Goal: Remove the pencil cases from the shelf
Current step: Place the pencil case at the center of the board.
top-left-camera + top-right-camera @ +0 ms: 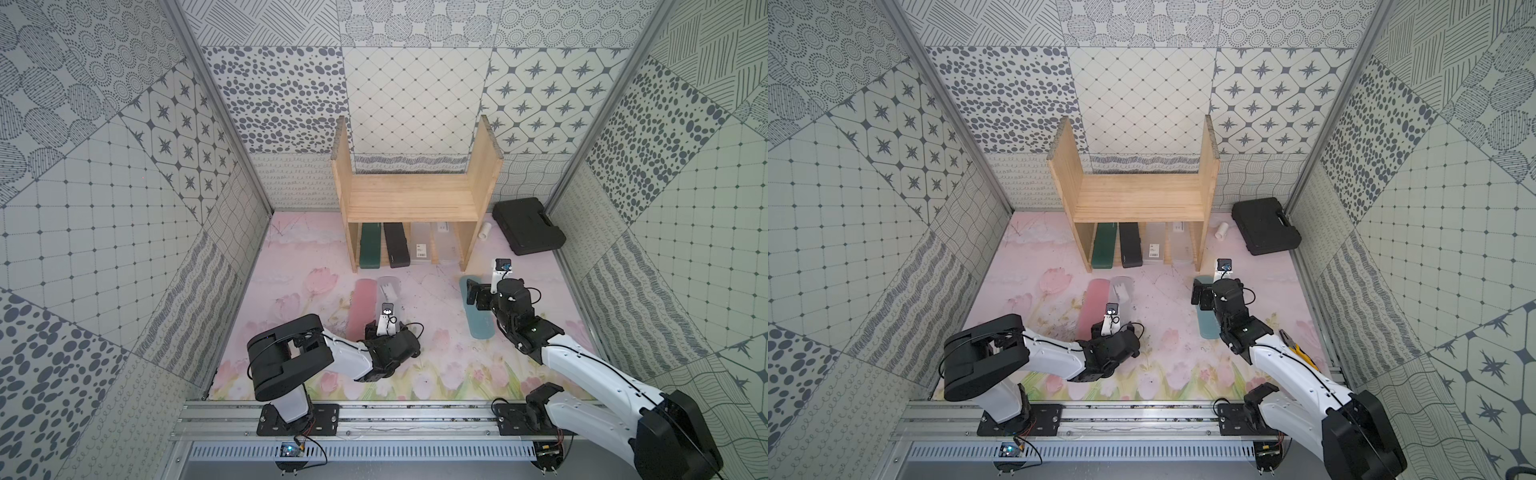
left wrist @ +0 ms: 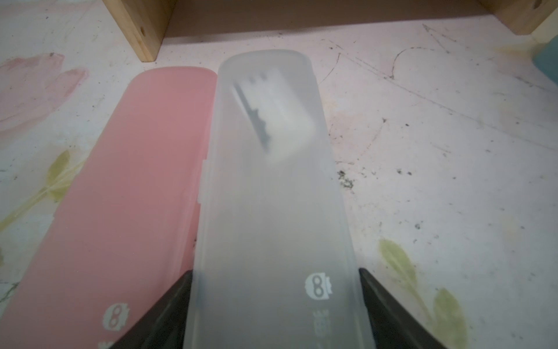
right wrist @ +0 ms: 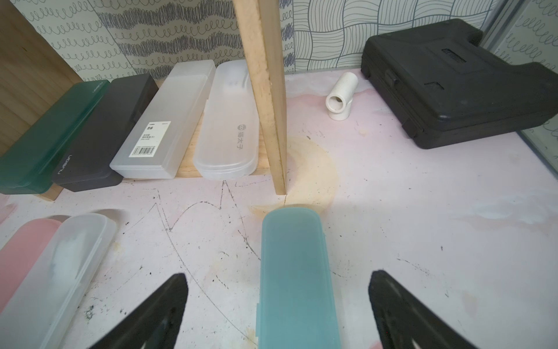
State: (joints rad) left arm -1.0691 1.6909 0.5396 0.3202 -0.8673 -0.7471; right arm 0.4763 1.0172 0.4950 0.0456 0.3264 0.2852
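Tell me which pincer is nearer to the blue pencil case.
Right. The right pincer stands open well above the blue pencil case; the left pincer is farther off, gripping a frosted case.

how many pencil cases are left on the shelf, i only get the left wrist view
Observer: Four, on the bottom tier of the light pine wooden shelf: a dark green plastic case, a black plastic case, a frosted-clear case with a barcode label and a round-ended frosted-clear case.
Operator: where's the right gripper
Observer: The right gripper is open, jaws wide, well above the blue translucent plastic case in front of the shelf, not touching it.
Operator: anything beside the shelf
Observer: A large black handled tool case and a small white pipe fitting lie to its right.
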